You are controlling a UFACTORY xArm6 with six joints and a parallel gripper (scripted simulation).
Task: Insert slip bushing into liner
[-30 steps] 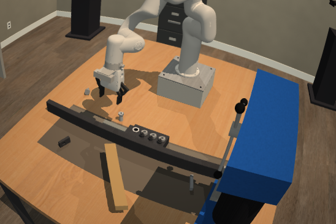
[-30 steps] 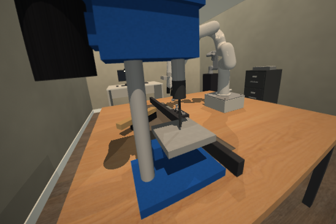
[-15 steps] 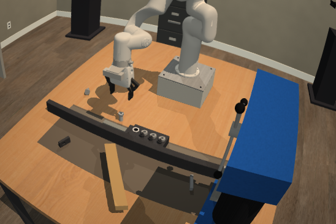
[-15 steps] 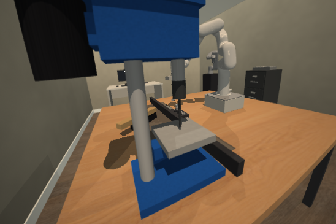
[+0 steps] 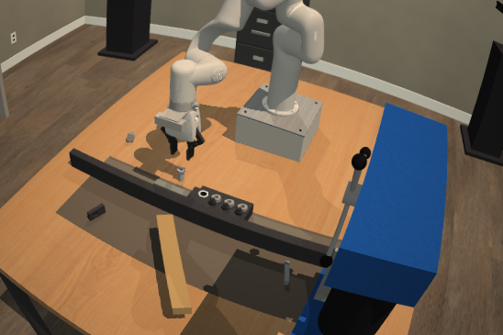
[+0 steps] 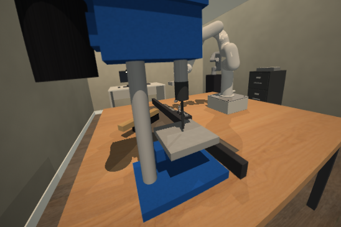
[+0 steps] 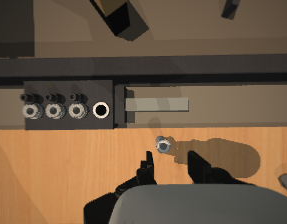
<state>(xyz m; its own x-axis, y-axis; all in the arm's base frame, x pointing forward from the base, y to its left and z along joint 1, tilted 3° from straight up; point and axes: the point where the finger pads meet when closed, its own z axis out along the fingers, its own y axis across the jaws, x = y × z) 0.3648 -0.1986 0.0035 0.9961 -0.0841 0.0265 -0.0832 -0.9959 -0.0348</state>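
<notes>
The loose slip bushing (image 5: 181, 173) stands upright on the table, just behind the jig rail; in the wrist view the bushing (image 7: 164, 145) shows its round head from above. My gripper (image 5: 182, 151) hovers above and a little behind it, fingers half open and empty. The dark sliding plate (image 5: 222, 202) holds three seated bushings and one empty liner (image 5: 202, 194) at its left end, a white ring in the wrist view (image 7: 100, 110). A grey pusher bar (image 7: 156, 105) lies in the rail next to the plate.
The long dark rail (image 5: 138, 182) crosses the table. A wooden block (image 5: 173, 264) and a small black piece (image 5: 95, 211) lie in front of it, and a small grey block (image 5: 130, 137) lies behind it. The blue drill press (image 5: 395, 205) stands at the right, and the arm's base (image 5: 279, 127) behind.
</notes>
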